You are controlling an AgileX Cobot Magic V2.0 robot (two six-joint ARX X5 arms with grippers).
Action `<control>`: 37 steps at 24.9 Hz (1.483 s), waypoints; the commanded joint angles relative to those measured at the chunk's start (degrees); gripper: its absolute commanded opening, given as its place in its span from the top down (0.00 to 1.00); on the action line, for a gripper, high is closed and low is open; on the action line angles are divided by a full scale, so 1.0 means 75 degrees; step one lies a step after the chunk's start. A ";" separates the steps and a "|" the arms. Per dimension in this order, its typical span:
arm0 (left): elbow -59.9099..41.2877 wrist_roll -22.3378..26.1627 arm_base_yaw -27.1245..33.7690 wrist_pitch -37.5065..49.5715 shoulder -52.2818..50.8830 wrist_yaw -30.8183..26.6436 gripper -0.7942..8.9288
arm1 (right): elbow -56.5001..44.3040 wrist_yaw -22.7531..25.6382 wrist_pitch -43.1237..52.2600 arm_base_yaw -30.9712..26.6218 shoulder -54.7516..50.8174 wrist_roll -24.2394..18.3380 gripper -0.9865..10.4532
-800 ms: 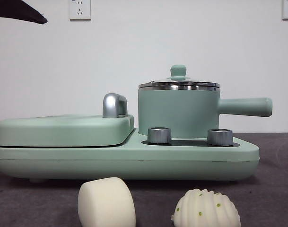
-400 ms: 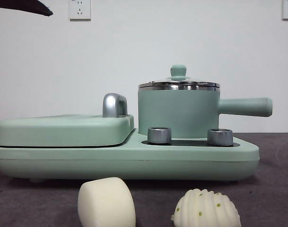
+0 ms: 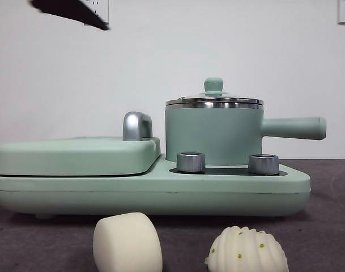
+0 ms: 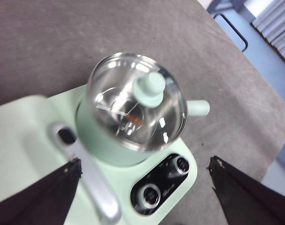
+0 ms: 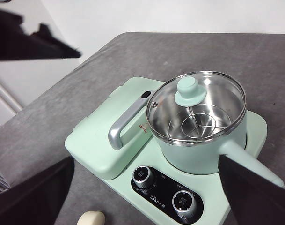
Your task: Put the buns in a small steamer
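A mint-green cooking appliance (image 3: 161, 190) sits on a dark grey table (image 3: 331, 226), with 2 steel dials (image 3: 191, 162) along its front edge. On its right half stands the small steamer (image 3: 214, 133), a mint-green round pot with a steel rim and a straight side handle (image 3: 294, 128) pointing toward 3 o'clock in the front view. Its glass lid (image 5: 197, 107) is on and closed, topped by a green knob (image 3: 213, 85). Through the glass, the steamer holds only a steel rack (image 5: 198, 121) with 3 spokes; no bun is inside. On the appliance's left half lies a flat hinged lid section (image 3: 76, 154) with a curved steel handle (image 3: 137, 126), also closed. The 2 buns rest on the table in front of the appliance, apart from each other: a smooth rounded block bun (image 3: 127, 242) at about 7 o'clock from the steamer, and a pleated bun (image 3: 247, 249) with green specks at about 5 o'clock from it. The left gripper (image 4: 142, 187) hangs up and to the left of the steamer, jaws spread wide and holding nothing. The right gripper (image 5: 147, 187) hangs about as high, back from the appliance, jaws likewise spread and empty. A dark arm tip (image 3: 70, 11) shows at 11 o'clock in the front view.
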 commanded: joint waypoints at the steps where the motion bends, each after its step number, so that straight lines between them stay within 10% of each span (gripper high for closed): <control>1: 0.0950 0.0149 -0.0210 -0.0221 0.0968 -0.0140 0.46 | 0.0114 -0.0044 0.0067 0.0029 0.0026 0.0102 0.48; 23: 0.2900 0.1227 -0.2340 0.0752 0.4057 -0.3010 0.47 | 0.0114 -0.0044 0.0050 0.0029 0.0026 0.0105 0.49; 37: 0.2900 0.1396 -0.2398 0.0912 0.4447 -0.3013 0.57 | 0.0114 -0.0044 0.0026 0.0029 0.0026 0.0102 0.49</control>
